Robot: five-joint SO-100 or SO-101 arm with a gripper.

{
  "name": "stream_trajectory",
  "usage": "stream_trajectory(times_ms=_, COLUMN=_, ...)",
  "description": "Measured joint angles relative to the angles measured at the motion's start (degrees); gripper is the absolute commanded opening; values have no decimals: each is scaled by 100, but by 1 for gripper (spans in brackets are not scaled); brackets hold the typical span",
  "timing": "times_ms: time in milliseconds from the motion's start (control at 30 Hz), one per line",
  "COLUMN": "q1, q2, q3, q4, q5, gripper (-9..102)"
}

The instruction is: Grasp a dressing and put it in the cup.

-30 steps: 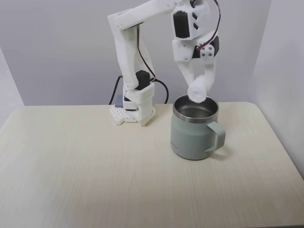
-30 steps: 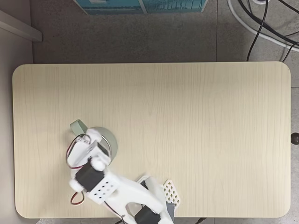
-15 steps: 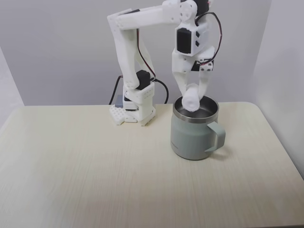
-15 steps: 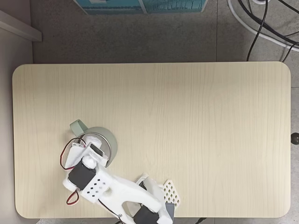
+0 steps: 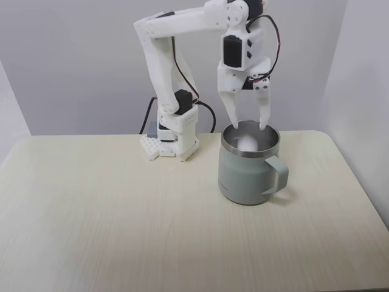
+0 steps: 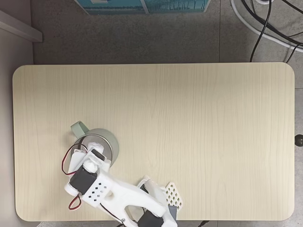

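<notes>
Near the table's right back part in a fixed view, the gripper (image 5: 248, 127) now stands open and empty over the cup (image 5: 249, 173); the dressing (image 5: 245, 142) has dropped inside, so the task looks done.

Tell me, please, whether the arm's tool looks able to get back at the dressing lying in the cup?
Probably yes. The tool hangs open right above the cup, its fingertips at the steel rim, and the dressing lies inside just below them with nothing over it. The cup's wall may leave little room to close.

The hand (image 5: 248, 126) is hanging spread apart just above the cup (image 5: 249, 172). The dressing (image 5: 247, 142) is lying inside the cup, near the bench's (image 5: 121, 225) far right corner.
</notes>
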State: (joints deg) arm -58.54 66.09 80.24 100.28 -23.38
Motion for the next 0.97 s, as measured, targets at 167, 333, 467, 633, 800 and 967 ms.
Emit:
stream_trajectory(times_ms=167, q1=0, q2=-193, q3=-26, q4=0, q5=26, gripper=18)
stream_trajectory(times_ms=333, q1=-229, q2=-220, q3=-44, q4=-44, q5=246, gripper=17)
stream_trajectory(times_ms=467, q1=-281, q2=-220, q3=-62, q4=-114, q5=290, gripper=17)
stream_trajectory(times_ms=633, q1=-316, q2=-123, q3=-62, q4=-220, q5=308, gripper=17)
stream_trajectory(times_ms=800, q1=-316, q2=158, q3=-62, q4=-343, q5=360, gripper=17)
stream_trajectory(times_ms=967, q1=-272, q2=378, q3=-35, q4=-369, q5=220, gripper=16)
